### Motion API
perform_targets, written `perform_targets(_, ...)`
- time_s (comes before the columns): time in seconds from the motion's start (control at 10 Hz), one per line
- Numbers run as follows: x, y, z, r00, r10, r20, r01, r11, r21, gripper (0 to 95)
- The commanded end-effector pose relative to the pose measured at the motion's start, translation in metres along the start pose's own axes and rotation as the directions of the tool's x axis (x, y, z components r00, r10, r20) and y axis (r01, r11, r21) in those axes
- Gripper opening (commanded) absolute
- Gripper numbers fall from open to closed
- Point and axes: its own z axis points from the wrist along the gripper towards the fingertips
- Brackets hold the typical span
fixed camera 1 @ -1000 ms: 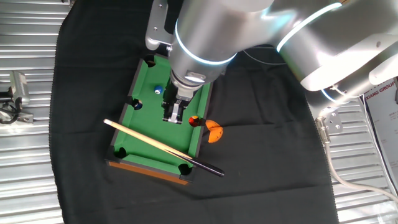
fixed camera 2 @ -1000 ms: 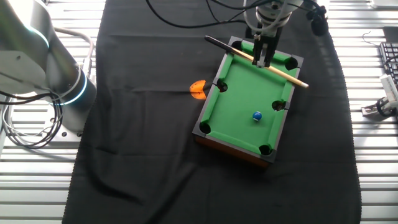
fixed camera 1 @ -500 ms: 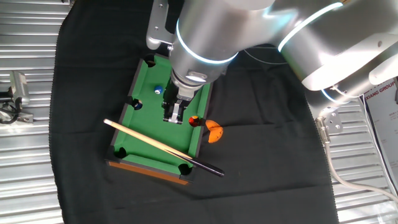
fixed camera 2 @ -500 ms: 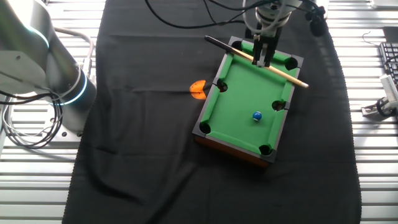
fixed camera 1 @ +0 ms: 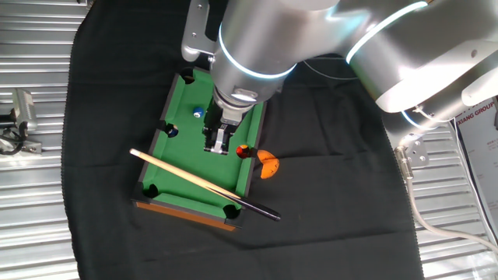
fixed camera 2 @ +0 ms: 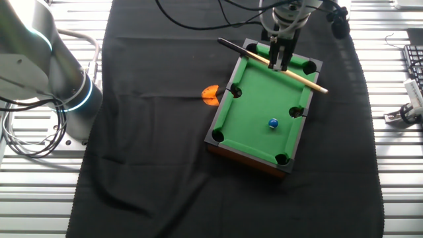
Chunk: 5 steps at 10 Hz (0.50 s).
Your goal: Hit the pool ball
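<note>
The pool ball [fixed camera 1: 198, 111] [fixed camera 2: 273, 123] is a tiny light-blue ball lying on the felt of the toy green pool table [fixed camera 1: 187, 159] [fixed camera 2: 254, 125]. A wooden cue stick [fixed camera 1: 194, 181] [fixed camera 2: 301, 79] rests slantwise across one end of the table, on its rails. My gripper [fixed camera 1: 215, 146] [fixed camera 2: 278, 64] hangs fingers-down over that end, above the cue. Its two fingers stand a little apart, open, with nothing gripped. The pool ball sits well away from it, toward the table's other end.
A navy-blue ball [fixed camera 1: 172, 132] sits by a side pocket and a red-and-black ball [fixed camera 1: 243, 151] by the opposite rail. An orange object [fixed camera 1: 268, 165] [fixed camera 2: 210, 94] lies on the black cloth [fixed camera 1: 327, 187] beside the table. A metal fixture [fixed camera 2: 403, 114] stands off the cloth.
</note>
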Motion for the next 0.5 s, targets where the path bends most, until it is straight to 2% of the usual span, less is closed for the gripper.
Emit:
perform_targets(0.1, 0.0003, -0.0002, -0.0006, 0.995, -0.103, -0.001, 0.103, 0.994, 0.048, 0.0)
perform_targets(0.2, 0.0003, -0.0002, -0.0006, 0.986, -0.165, -0.007, 0.165, 0.984, 0.066, 0.0)
perform_targets(0.3, 0.0003, -0.0002, -0.0006, 0.983, -0.186, -0.008, 0.186, 0.981, 0.061, 0.0)
perform_targets(0.4, 0.0003, -0.0002, -0.0006, 0.962, -0.272, -0.014, 0.273, 0.961, 0.042, 0.0)
perform_targets(0.5, 0.0003, -0.0002, -0.0006, 0.952, -0.305, -0.013, 0.306, 0.951, 0.040, 0.0)
